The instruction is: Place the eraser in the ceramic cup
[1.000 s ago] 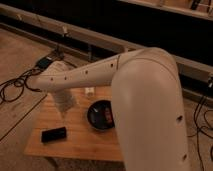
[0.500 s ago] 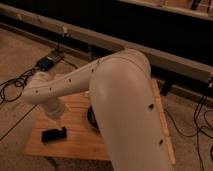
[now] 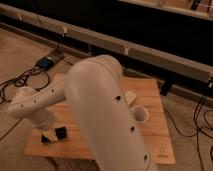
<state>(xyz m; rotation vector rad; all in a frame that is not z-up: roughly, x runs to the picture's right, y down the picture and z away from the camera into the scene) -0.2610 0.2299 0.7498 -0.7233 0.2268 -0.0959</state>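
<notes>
The white arm (image 3: pixel 107 115) fills the foreground. Its thick upper link rises from the lower right, bends at a rounded joint above the middle of the wooden table (image 3: pixel 150 92), and sends a slimmer forearm out to the left. There an elbow turns it down toward the table's near left corner. The gripper (image 3: pixel 52 134) hangs at that corner, low over the wood, with its jaws spread wide. Two dark shapes show just under the wrist, one on each side. They lie where the eraser (image 3: pixel 60 131) rests on the table top, and I cannot tell finger from eraser there, nor whether the claw touches it. Half a second ago the eraser lay in plain sight just below the wrist; since then the wrist has come down over it. The arm's bulk has also swung, so the black bowl that showed a second ago is now behind the upper link, while the right half of the table has come into sight. On that side the ceramic cup (image 3: pixel 141 114) stands upright, close beside the arm and well apart from the eraser. Its open mouth shows only a pale inside. A pale beige block (image 3: pixel 130 96) lies just behind the cup. On the floor to the left, cables (image 3: pixel 20 82) run to a small dark box (image 3: pixel 46 62).
</notes>
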